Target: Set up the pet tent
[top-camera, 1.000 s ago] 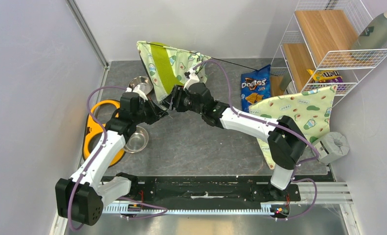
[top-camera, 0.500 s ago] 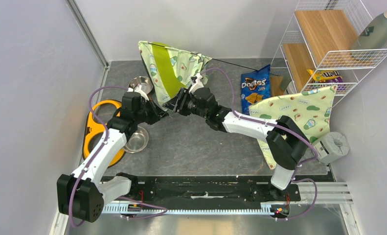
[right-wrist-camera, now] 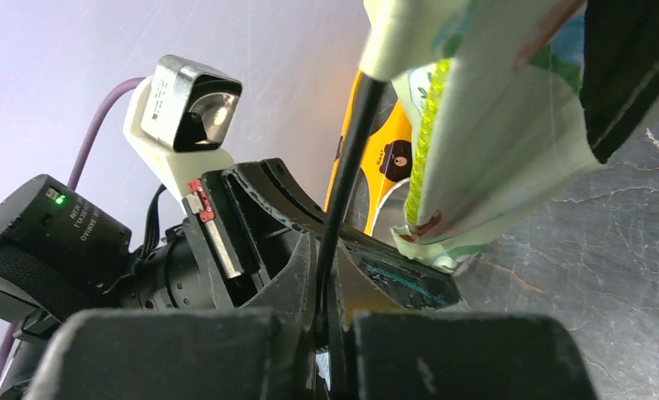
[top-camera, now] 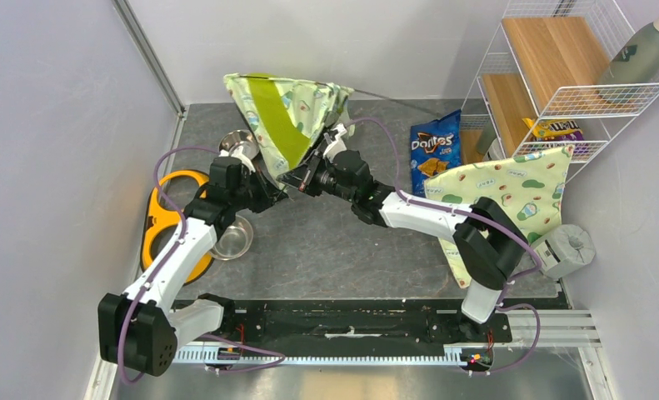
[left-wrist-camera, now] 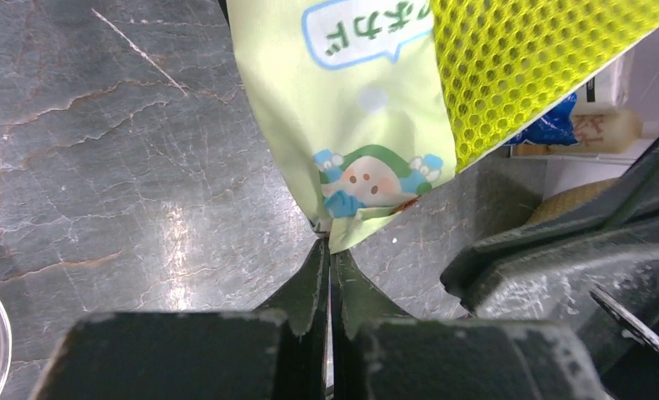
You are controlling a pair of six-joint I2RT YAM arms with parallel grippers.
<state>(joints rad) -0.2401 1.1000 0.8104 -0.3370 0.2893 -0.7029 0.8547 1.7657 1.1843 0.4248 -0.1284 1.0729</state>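
Both grippers meet under the tent [top-camera: 286, 107], which hangs half-raised at the upper centre of the top view. My worry is that the thin pole [right-wrist-camera: 348, 150], bent further, could spring from the right gripper [right-wrist-camera: 324, 279] and drop the fabric. That gripper is clamped tight on the pole, and the left gripper [left-wrist-camera: 329, 254] pinches the tent's bottom corner, fully closed.

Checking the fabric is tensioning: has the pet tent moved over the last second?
Yes. The pet tent has shifted slightly left.
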